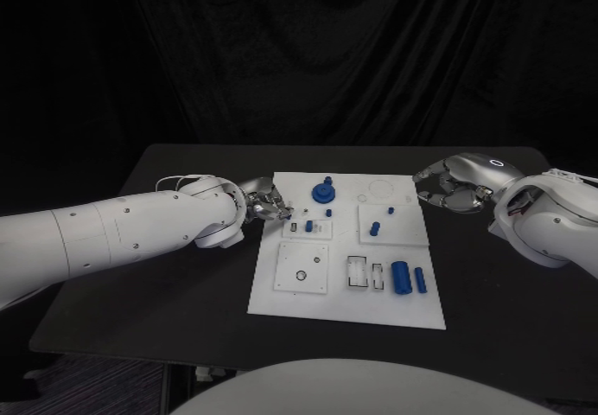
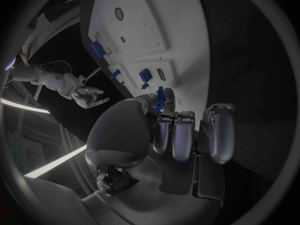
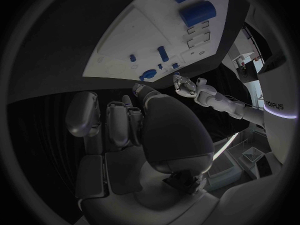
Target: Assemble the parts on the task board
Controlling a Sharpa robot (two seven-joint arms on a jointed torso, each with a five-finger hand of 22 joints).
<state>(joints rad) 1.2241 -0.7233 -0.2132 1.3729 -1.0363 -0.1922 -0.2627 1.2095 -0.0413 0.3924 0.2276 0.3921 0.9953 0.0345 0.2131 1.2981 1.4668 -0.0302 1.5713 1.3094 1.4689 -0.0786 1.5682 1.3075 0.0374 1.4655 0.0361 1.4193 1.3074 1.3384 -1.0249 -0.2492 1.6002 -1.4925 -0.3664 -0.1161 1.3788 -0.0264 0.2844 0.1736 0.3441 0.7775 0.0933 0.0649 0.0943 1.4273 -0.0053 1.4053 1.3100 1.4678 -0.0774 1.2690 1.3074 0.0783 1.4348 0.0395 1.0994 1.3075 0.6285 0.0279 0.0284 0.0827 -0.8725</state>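
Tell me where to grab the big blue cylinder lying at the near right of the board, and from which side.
Grip the big blue cylinder across its middle, coming straight down from above. It lies flat on the task board, long axis running away from the robot, with a slimmer blue pin close on its right. The right hand looks nearer; fingers would probably need to slip between the two.

The white task board is lying flat mid-table, with 2 blue cylinders lying side by side near its right edge.
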